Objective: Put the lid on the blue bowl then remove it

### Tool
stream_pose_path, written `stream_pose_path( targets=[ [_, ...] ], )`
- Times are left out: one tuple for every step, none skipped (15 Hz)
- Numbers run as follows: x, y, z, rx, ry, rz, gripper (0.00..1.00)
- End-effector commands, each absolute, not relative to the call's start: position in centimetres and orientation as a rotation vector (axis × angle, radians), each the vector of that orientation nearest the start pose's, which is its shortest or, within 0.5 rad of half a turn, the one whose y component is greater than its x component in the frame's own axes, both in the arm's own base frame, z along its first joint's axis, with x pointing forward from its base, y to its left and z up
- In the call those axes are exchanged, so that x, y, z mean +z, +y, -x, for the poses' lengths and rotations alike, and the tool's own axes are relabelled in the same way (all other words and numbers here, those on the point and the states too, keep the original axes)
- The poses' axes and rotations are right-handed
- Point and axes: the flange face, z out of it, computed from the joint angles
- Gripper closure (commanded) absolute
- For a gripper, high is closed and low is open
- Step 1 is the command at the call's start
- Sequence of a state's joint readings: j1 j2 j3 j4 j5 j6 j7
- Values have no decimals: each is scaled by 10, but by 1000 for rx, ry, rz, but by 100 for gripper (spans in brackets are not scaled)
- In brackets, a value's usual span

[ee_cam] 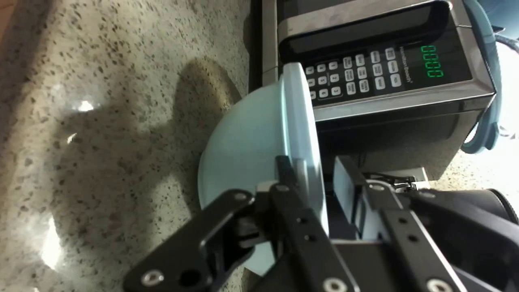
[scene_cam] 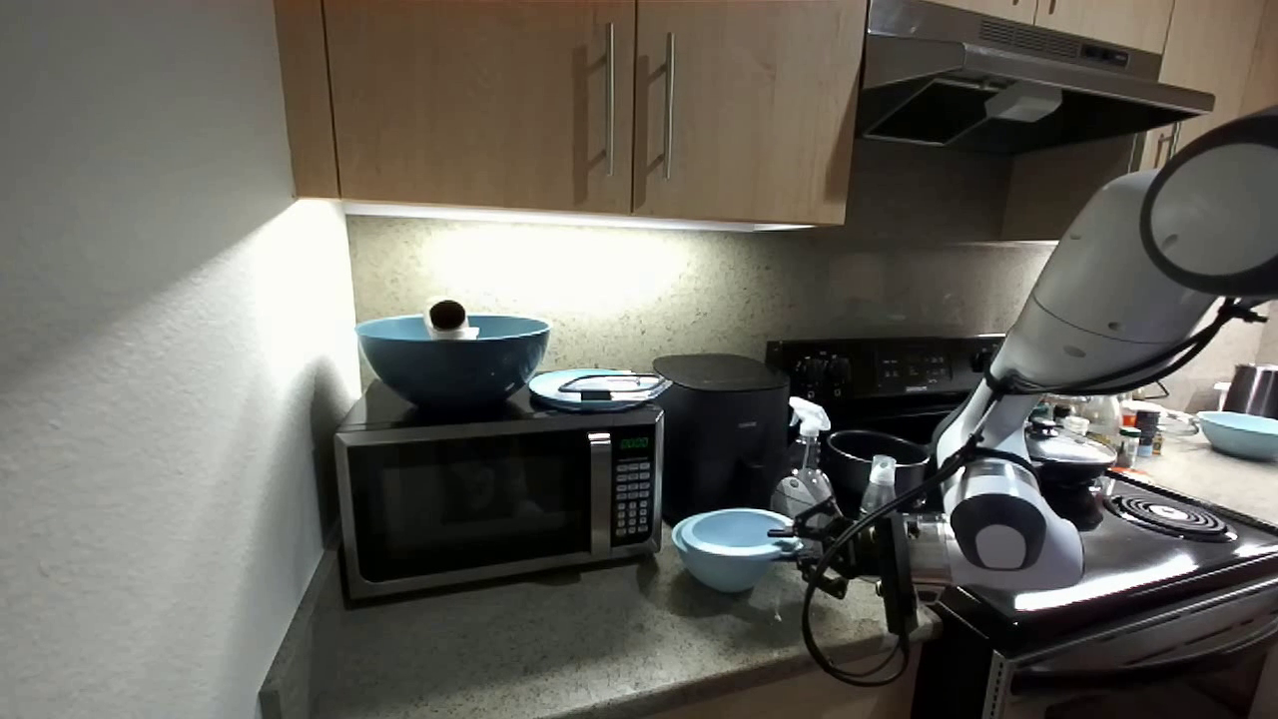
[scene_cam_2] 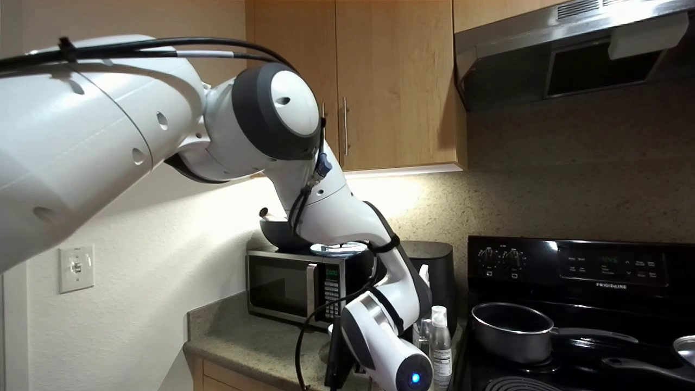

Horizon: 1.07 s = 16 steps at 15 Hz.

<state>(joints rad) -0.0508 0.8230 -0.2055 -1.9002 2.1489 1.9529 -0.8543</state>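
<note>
"What's on the speckled kitchen counter (scene_cam: 499, 649)?"
"A smooth, round blue bowl (scene_cam: 725, 573) sits under a pale lid (scene_cam: 737, 529), beside a steel-trimmed microwave (scene_cam: 469, 504)."
"And the claw (ee_cam: 311, 170)?"
"Spread part-way around the lid's rim, gripping nothing."

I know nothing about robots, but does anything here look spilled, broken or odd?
Nothing visible looks spilled or broken. But on the boxy black and silver microwave, a white object with a dark round end pokes above the rim of a large round dark blue bowl. It seems odd because it resembles neither food nor tableware.
</note>
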Motion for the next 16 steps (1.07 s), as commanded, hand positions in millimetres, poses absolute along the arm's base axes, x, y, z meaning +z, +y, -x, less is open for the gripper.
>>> stream_pose_path(
  targets=[
    [73, -98, -599, -445, 954, 1546, 98],
    [72, -98, -600, -449, 953, 1549, 99],
    [72, -98, -602, -453, 950, 1556, 99],
    [72, -98, -604, -457, 954, 1555, 96],
    [72, -98, -606, -453, 956, 1553, 97],
    [72, -97, -608, -454, 957, 1543, 97],
    [74, -93, -609, -457, 935, 1536, 96],
    [78, -86, -609, -476, 873, 1546, 96],
    [81, -79, -609, -495, 806, 1555, 96],
    [85, -69, -609, -510, 729, 1554, 96],
    [86, -62, -610, -540, 674, 1555, 96],
    [87, -53, -610, -553, 614, 1551, 96],
    [87, -46, -610, -569, 556, 1547, 96],
    [88, -39, -610, -584, 498, 1540, 96],
    [88, -33, -610, -588, 457, 1535, 96],
    [88, -29, -610, -595, 417, 1530, 96]
  ],
)
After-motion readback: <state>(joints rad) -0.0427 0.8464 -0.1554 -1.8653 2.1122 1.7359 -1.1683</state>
